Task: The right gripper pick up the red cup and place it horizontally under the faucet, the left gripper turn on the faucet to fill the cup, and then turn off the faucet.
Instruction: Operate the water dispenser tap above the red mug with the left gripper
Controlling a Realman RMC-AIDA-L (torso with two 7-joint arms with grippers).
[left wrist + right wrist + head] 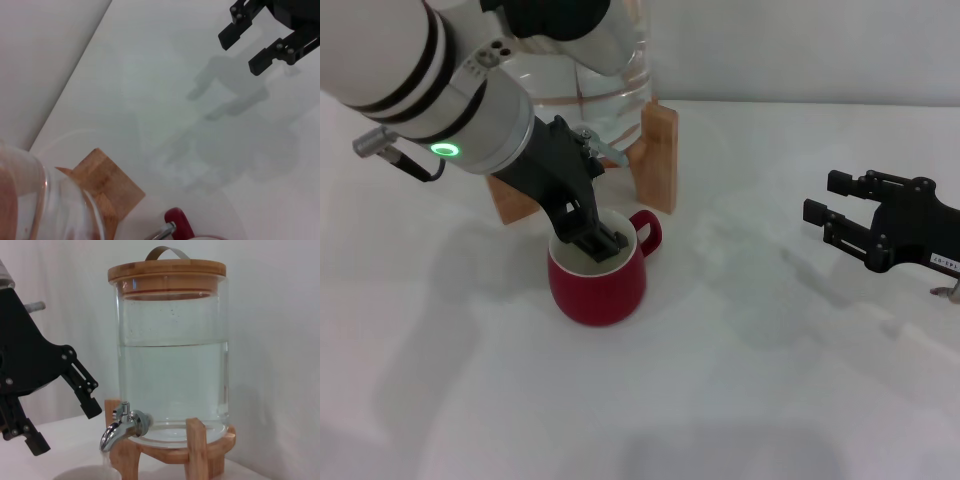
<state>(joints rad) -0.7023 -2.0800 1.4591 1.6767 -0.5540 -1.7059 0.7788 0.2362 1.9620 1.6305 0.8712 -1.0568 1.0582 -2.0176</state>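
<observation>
1. On my head view the left gripper [595,240] hangs over the red cup [597,280], fingers spread wide, holding nothing.
2. The cup stands upright under the faucet [121,426], near the worktop's [740,380] back edge.
3. Only my right wrist view shows the water jar [172,365] whole — wooden lid, wooden stand.
4. The right gripper [832,225] sits open by the right edge — its white label is unreadable.

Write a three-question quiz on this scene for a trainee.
1. True or false: the right gripper is open and holds nothing.
2. Which gripper is over the red cup? A: left gripper. B: right gripper.
3. Fill in: the faucet is fitted to a glass water ___ on a wooden stand.
Key: 1 true; 2 A; 3 dispenser.
</observation>
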